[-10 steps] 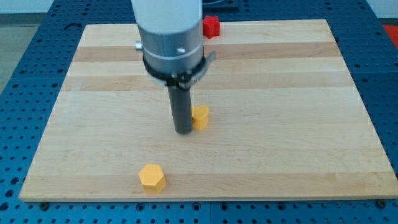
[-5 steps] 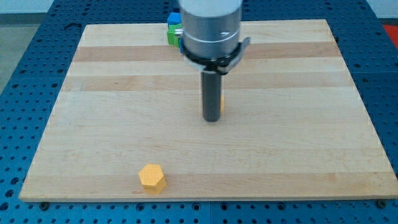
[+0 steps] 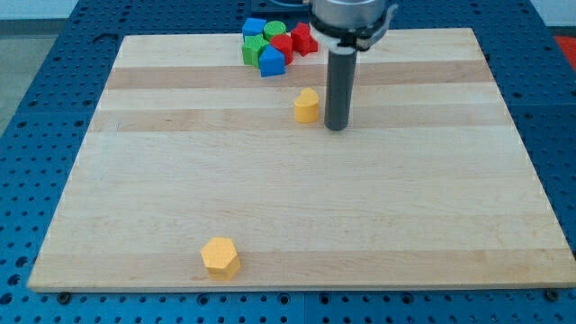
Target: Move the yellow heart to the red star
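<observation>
- Right now my tip [image 3: 337, 128] is planted on the counter [image 3: 180, 180], just to the view's right of the yellow heart [image 3: 307, 105].
- Whether tip and heart touch is too close to call; at most a thin sliver of wood shows between them.
- No claw on this arm, only the straight dark rod, so nothing is grasped or released.
- Up toward the view's top and a little to the left of my tip sits a tight cluster of blocks near the counter's far edge.
- Its right end is the red star [image 3: 303, 39], with a second red block [image 3: 283, 45] beside it.
- Left of those come a blue block [image 3: 272, 61], another blue block [image 3: 255, 27] and two green blocks [image 3: 256, 49].
- Well apart from my tip, toward the view's bottom left, a yellow hexagon [image 3: 220, 257] sits alone near the counter's near edge.
</observation>
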`<state>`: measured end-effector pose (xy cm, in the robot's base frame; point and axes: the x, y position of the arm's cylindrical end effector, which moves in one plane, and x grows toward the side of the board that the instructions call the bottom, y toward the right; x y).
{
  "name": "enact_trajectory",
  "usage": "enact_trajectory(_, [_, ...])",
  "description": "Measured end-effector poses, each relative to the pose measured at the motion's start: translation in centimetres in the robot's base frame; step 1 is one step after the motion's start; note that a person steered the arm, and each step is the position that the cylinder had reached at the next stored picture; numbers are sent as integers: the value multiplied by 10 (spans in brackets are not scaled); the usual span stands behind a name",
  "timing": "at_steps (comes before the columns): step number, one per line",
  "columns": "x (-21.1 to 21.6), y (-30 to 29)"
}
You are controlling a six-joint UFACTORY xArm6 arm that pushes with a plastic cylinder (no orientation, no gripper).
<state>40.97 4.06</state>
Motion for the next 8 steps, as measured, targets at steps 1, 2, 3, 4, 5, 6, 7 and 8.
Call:
enact_trajectory(1, [1,-47])
enact_trajectory(2, [-38,-60])
enact_trajectory(3, [-61,-41])
enact_trajectory(4, [-51,-56])
enact_trajectory(5, [-18,-71])
enact_trajectory(6, [-9,-51])
enact_trajectory(7, [-33,-10])
enact_trajectory(8, [-75,21])
